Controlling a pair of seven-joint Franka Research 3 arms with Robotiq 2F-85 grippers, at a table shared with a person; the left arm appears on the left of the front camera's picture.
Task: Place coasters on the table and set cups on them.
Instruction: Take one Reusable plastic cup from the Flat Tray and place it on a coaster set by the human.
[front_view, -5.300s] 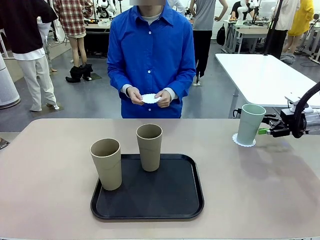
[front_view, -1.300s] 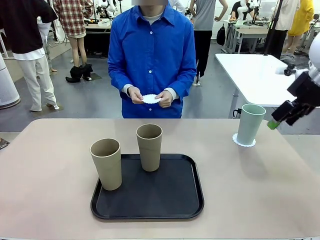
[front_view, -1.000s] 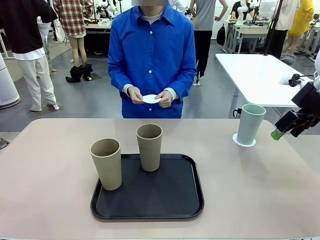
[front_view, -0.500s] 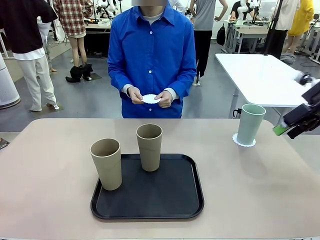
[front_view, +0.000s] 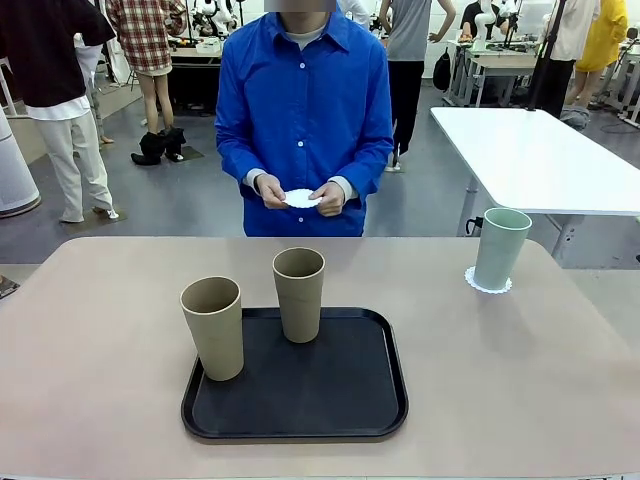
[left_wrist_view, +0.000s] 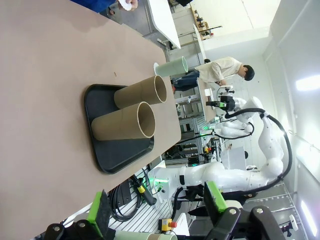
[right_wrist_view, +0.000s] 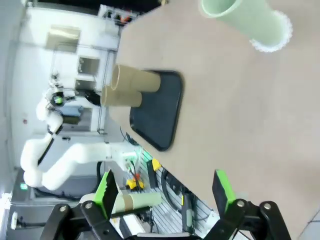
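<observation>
A pale mint cup stands upright on a lacy white coaster at the far right of the beige table. Two tan cups stand on the black tray. The person across the table holds another coaster in both hands. In the left wrist view my left gripper is open and empty, well back from the tan cups and the mint cup. My right gripper is open and empty too, off from the mint cup and its coaster.
A white rectangular table stands behind the far right corner. Bare tabletop lies left of the tray, in front of it, and between it and the mint cup. Other people stand farther back in the room.
The right gripper has drawn away from the mint cup, up and to the right, past the front picture's edge. Cups, tray and the person's hands have not moved.
</observation>
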